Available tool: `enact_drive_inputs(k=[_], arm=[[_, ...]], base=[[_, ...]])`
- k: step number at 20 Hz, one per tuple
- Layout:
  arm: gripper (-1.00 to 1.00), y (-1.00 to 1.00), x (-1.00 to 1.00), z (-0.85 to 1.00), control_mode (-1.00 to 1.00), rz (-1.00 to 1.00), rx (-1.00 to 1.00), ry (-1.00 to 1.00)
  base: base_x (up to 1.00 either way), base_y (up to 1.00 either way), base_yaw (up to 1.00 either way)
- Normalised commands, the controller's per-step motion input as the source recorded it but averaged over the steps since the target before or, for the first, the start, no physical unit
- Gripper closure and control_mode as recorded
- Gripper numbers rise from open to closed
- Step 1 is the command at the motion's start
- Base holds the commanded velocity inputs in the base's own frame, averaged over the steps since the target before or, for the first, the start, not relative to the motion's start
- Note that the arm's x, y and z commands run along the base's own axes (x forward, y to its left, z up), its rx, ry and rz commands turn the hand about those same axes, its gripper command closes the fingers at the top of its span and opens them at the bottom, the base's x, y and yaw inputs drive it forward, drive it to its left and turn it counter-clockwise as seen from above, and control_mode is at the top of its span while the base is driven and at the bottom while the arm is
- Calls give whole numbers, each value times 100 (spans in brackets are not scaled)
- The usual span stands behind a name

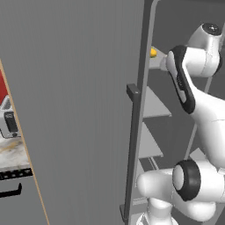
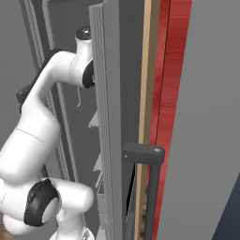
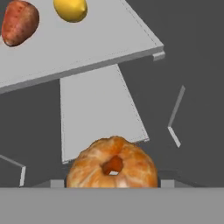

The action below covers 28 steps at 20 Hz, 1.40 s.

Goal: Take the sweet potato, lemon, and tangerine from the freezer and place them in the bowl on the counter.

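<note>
Hand view: sweet potato (image 3: 19, 22) left of lemon (image 3: 70, 9) on upper freezer shelf (image 3: 100, 41); tangerine (image 3: 112, 164) nearest, over lower shelf (image 3: 96, 109).

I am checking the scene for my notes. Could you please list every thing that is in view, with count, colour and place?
tangerine: one, bright orange, at the bottom of the hand view, between the gripper's fingers
sweet potato: one, reddish-brown, on the freezer shelf, far corner in the hand view
lemon: one, yellow, on the same shelf beside the sweet potato
freezer: one, grey, doors open, grey shelves inside
bar handles: two, dark grey, vertical, one on each door
counter: one, marble, at the left edge of the left base view
gripper: one, reached into the freezer, closed on the tangerine
</note>
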Motion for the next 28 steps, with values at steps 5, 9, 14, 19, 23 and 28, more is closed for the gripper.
enact_drive_inputs(k=[5,9,14,19,23,28], arm=[[100,22,-100,0,-100,13,0,1],[100,33,-97,0,-100,15,-1,2],[100,26,-92,0,-100,9,-2,9],[100,6,-72,0,-100,1,-5,17],[100,1,-60,0,-100,0,-9,19],[100,7,-52,0,-100,0,-7,20]], base=[[0,0,0],[0,0,0],[0,0,0],[0,0,0],[0,0,0],[0,0,0]])
